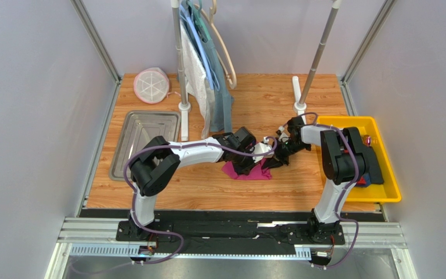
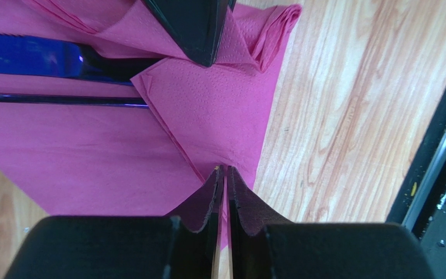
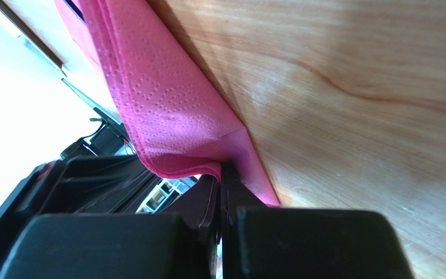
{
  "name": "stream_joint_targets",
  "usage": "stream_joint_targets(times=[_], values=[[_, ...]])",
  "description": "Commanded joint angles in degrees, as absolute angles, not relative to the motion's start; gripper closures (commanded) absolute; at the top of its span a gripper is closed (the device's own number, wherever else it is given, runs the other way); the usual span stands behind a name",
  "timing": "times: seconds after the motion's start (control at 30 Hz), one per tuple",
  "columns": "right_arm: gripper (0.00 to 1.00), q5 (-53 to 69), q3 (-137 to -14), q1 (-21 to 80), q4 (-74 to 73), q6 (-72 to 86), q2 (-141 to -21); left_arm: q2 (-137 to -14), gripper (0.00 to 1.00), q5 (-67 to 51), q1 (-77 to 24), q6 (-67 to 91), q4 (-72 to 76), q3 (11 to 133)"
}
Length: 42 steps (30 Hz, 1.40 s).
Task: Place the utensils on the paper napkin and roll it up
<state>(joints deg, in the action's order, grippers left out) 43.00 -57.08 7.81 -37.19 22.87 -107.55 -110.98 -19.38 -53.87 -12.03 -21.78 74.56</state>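
The magenta paper napkin [image 1: 247,171] lies mid-table, partly folded over itself. In the left wrist view the paper napkin [image 2: 91,157] holds glossy deep-blue utensils [image 2: 33,58], whose handles run under a folded flap. My left gripper [image 2: 225,170] is shut, its tips empty just over the napkin at a fold line; it also shows in the top view [image 1: 255,158]. My right gripper [image 3: 222,170] is shut on a lifted, doubled-over napkin corner [image 3: 167,116] just above the wood. It shows in the top view [image 1: 277,154], and one of its fingers [image 2: 196,26] shows over the napkin.
A yellow bin [image 1: 347,122] at the right holds a dark blue bundle and a red one. A metal tray [image 1: 144,122] sits at the left, a round white mesh lid [image 1: 151,85] behind it. Two rack posts [image 1: 183,87] with hanging clothes [image 1: 213,70] stand at the back.
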Motion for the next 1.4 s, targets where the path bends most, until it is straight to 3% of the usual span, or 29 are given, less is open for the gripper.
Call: stream_joint_targets(times=[0.0,1.37], values=[[0.98,44.3,-59.1,8.0,-36.7,24.2,-104.2,-112.9,0.88,-20.0,-53.8,-11.7,-20.9,76.6],[1.0,49.5,-57.7,15.2,-21.8,36.9,-110.9,-111.0,0.89,-21.9,-53.8,-11.8,-19.3,74.9]])
